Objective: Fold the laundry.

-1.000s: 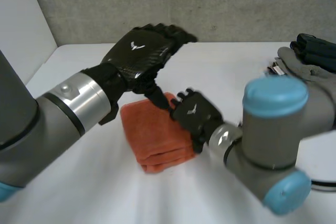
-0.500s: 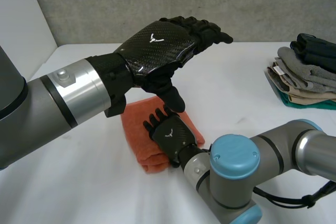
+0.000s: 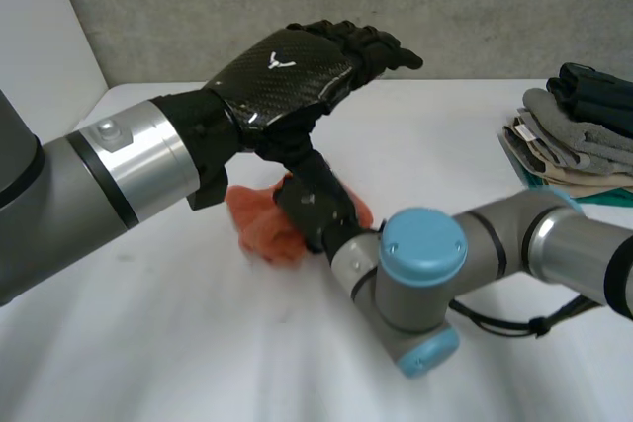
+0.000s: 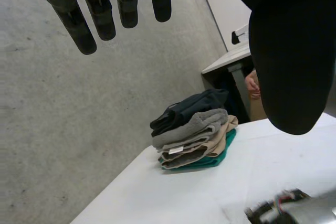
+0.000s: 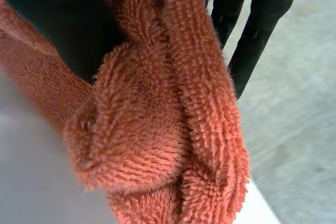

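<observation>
An orange terry towel [image 3: 259, 227] lies bunched on the white table [image 3: 148, 343] near its middle. My right hand [image 3: 312, 207] is at the towel's right side and is shut on it. In the right wrist view the towel [image 5: 168, 129] is gathered into thick folds between the thumb side [image 5: 68, 19] and the fingers [image 5: 254, 30]. My left hand [image 3: 287, 71] hovers above the towel and the right hand, palm down, holding nothing. Its slightly curled fingers [image 4: 100, 14] are close together, with the thumb [image 4: 294, 51] spread wide apart from them.
A stack of folded clothes [image 3: 579, 135], dark and grey on top and green at the bottom, sits at the table's far right edge [image 4: 194, 137]. A grey wall stands behind the table. My right arm's elbow [image 3: 420, 274] reaches across the table's front middle.
The right hand has closed on the towel and pulled it together; the neatly folded towel is now bunched. The right arm swung its elbow toward the middle. The left hand stayed above.
</observation>
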Robot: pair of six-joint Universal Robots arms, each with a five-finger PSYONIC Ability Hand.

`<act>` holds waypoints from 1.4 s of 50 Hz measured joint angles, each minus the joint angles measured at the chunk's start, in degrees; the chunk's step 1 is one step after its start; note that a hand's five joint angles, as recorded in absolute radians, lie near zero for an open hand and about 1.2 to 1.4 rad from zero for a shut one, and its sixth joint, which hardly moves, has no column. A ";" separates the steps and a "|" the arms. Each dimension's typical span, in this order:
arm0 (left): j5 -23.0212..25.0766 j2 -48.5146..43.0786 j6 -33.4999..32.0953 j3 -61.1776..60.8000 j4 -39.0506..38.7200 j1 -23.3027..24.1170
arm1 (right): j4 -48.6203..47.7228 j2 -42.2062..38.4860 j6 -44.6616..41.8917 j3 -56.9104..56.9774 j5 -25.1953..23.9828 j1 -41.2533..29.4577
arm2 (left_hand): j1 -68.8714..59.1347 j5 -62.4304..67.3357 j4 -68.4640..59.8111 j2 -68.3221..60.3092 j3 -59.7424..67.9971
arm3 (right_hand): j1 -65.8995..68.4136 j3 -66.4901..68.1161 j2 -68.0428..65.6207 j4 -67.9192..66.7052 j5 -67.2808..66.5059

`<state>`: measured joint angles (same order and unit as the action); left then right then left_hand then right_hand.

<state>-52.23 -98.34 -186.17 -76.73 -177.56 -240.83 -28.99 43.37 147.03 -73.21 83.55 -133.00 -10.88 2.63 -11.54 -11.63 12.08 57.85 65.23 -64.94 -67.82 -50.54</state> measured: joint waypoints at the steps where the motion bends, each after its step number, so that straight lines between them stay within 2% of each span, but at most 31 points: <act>1: -0.01 0.04 0.02 0.26 -0.01 -0.21 | 0.06 0.08 0.18 1.15 0.12 0.38 | 0.00 0.00 0.00 0.00 0.00 | 0.00 0.00 0.00 -0.09 -0.01; 8: -0.74 0.55 1.50 3.32 -0.06 -1.43 | 1.68 2.02 1.46 10.29 1.20 4.64 | 0.00 0.00 0.00 0.00 0.00 | 0.00 0.00 0.00 -0.54 -0.01; 17: -3.37 1.06 6.50 8.56 -0.26 -2.82 | 5.86 5.25 1.75 22.29 2.24 12.83 | 0.00 0.00 0.00 0.00 0.00 | 0.00 0.01 0.00 -0.61 -0.01; 26: -3.94 1.02 7.68 9.42 -0.33 -2.88 | 7.10 8.77 2.28 30.05 0.78 26.87 | 0.00 0.00 0.00 0.00 0.00 | 0.00 0.03 0.00 -0.65 -0.73; 33: -3.87 0.68 7.60 8.32 -0.33 -2.62 | 7.05 8.13 4.68 31.47 -5.32 38.61 | 0.00 0.00 0.00 0.00 0.00 | 0.00 0.34 0.00 -0.79 -0.73; 40: -3.81 0.07 7.50 6.56 -0.38 -2.14 | 7.02 1.56 7.66 29.94 -13.82 49.65 | 0.00 0.00 0.00 0.00 0.00 | 0.00 0.34 0.00 -0.80 -0.73; 50: -3.78 -1.31 7.00 3.93 -0.95 -1.46 | 6.75 -5.97 7.31 20.13 -22.86 57.50 | 0.00 0.00 0.00 0.00 0.00 | 0.00 0.32 0.01 -0.01 -3.14; 52: -3.77 -1.50 6.93 3.89 -1.04 -1.32 | 6.71 -6.06 7.42 18.94 -24.03 57.84 | 0.00 0.00 0.00 0.00 0.00 | -4.04 -5.32 5.45 6.02 2.37; 54: -3.79 -1.63 6.89 4.04 -1.11 -1.13 | 6.68 -5.77 8.19 16.35 -26.65 58.32 | 0.00 0.00 0.00 0.00 0.00 | -29.47 -32.98 34.27 33.49 24.85; 57: -3.79 -1.62 6.89 4.43 -1.14 -0.90 | 6.82 -4.68 9.88 14.83 -27.92 58.46 | 0.00 0.00 0.00 0.00 0.00 | -40.90 -50.34 50.39 52.17 31.10; 59: -3.82 -1.55 6.91 4.83 -1.14 -0.75 | 6.92 -3.01 11.97 13.93 -28.42 58.52 | 0.00 0.00 0.00 0.00 0.00 | -41.78 -53.17 52.63 55.51 31.08; 69: -3.89 -1.25 7.02 5.88 -1.12 0.11 | 6.55 7.82 21.06 8.32 -30.62 60.89 | 0.00 0.00 0.00 0.00 0.00 | -44.47 -53.20 52.63 55.88 31.08; 70: -3.90 -1.23 7.03 5.93 -1.12 0.27 | 6.80 10.73 22.15 6.59 -31.52 61.96 | 0.00 0.00 0.00 0.00 0.00 | -44.47 -53.20 52.63 55.88 31.08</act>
<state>-56.13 -99.58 -179.14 -70.80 -178.68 -240.56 -22.19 54.10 169.18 -66.62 52.03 -71.04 -10.88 2.63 -11.54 -11.63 12.08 13.38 12.03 -12.31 -11.93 -19.46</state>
